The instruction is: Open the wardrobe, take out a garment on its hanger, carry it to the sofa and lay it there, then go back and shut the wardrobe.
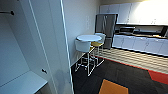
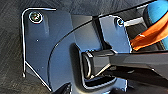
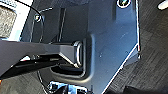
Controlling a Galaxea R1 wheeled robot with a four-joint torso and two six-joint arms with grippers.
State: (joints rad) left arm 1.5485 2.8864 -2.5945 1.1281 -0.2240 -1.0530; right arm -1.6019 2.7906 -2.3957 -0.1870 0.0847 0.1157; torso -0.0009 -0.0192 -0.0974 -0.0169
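Jaws: neither arm's jaws can be made out, so I cannot tell whether they are open or closed.

In the head view the wardrobe [image 1: 37, 47] stands open at the left, its white door edge-on toward the camera, a dark rail high inside and a white shelf [image 1: 21, 83] low down. Beside it are a round white bench [image 1: 88, 38] with a white chair and one with a yellow seat, and a kitchen counter [image 1: 140, 35] beyond. In the left wrist view, an orange strip lies against a blue surface [image 2: 156, 11].
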